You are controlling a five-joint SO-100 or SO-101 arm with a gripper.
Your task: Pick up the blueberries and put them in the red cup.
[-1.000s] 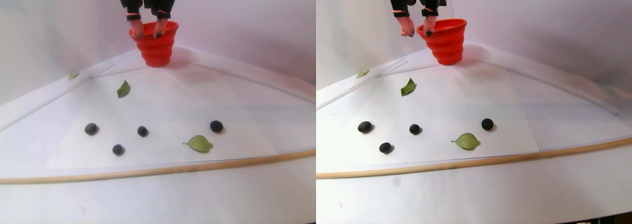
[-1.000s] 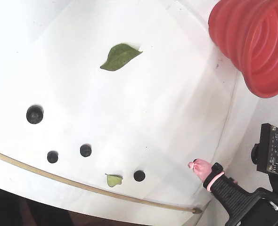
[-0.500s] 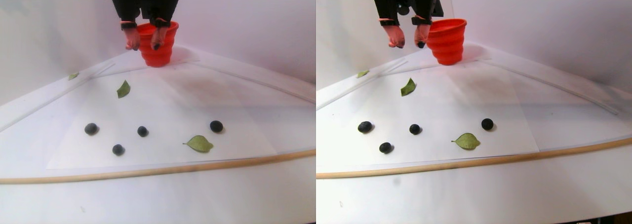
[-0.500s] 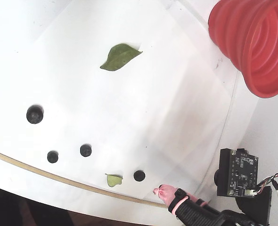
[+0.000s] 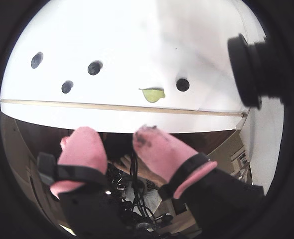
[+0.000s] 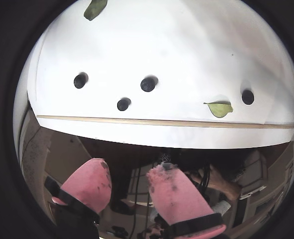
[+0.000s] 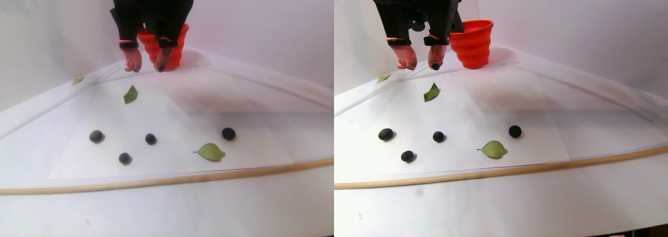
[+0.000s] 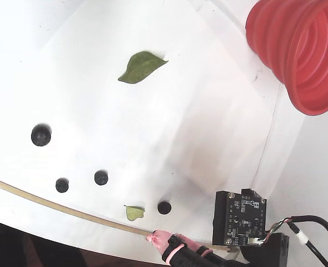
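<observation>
At the far back of the white worktop [image 7: 172, 211] stands the red cup [image 7: 472, 44], upright on its narrow base with its wide mouth up; in the fixed view its ribbed wall [image 8: 297, 50] fills the top right corner, and I cannot tell from any view whether anything lies inside it. The blueberries lie well apart from the cup on a white sheet [image 7: 172, 111] nearer the wooden strip [image 7: 156, 182]: in the left half of the stereo pair view one sits at the left [image 7: 96, 136], one lower [image 7: 124, 158], one in the middle [image 7: 151, 139] and one to the right [image 7: 228, 133], just beside a green leaf [image 7: 211, 152]. Another leaf [image 7: 130, 94] lies farther back. My tool [image 7: 146, 66] hangs high above the near side of the worktop, well away from the cup, pointing down, its pink-covered fingers [image 6: 89, 181] spread apart with nothing between them. In both wrist views the berries lie beyond my fingertips.
</observation>
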